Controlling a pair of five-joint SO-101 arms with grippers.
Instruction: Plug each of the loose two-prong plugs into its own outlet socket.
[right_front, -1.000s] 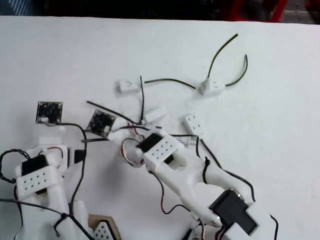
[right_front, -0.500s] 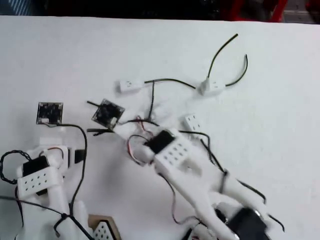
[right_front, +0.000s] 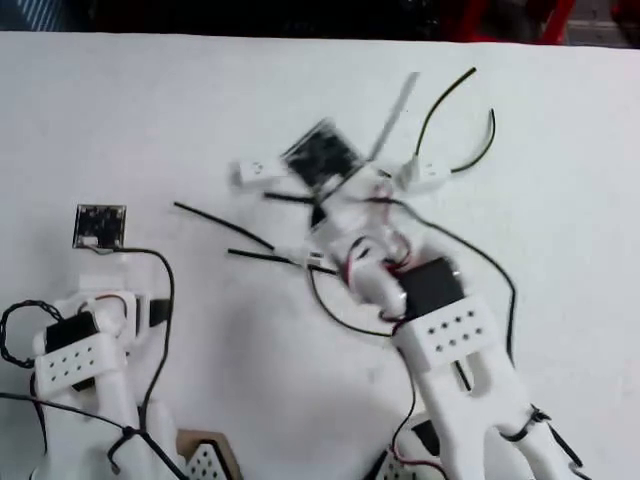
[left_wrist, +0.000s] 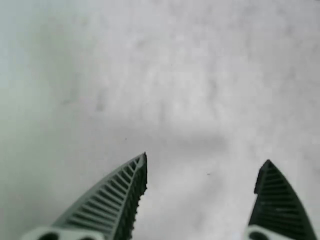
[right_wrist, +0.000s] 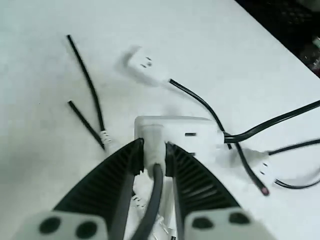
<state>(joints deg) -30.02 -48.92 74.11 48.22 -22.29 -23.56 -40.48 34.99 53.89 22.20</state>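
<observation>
My right gripper (right_wrist: 154, 145) is shut on a white two-prong plug (right_wrist: 152, 134) with a black cord (right_wrist: 154, 192). The plug's front touches a white outlet block (right_wrist: 192, 134); I cannot tell how deep the prongs sit. In the high view the right arm (right_front: 450, 340) stretches to the table's middle back. Another small white socket piece (right_wrist: 145, 65) with a black cable lies beyond the block, also visible from above (right_front: 258, 172). A further white piece (right_front: 422, 174) with curling black cords lies farther right. My left gripper (left_wrist: 206, 162) hangs open over bare table.
Two loose black cord ends (right_front: 220, 225) lie left of the right gripper. The left arm (right_front: 80, 350) rests at the front left corner. A white plug on a thin cable (right_wrist: 260, 167) lies beside the outlet block. The table's far edge (right_front: 200, 35) borders dark space.
The right arm has swung from the table's centre toward the back and right, carrying the plug and dragging its cords along. The left arm has stayed still.
</observation>
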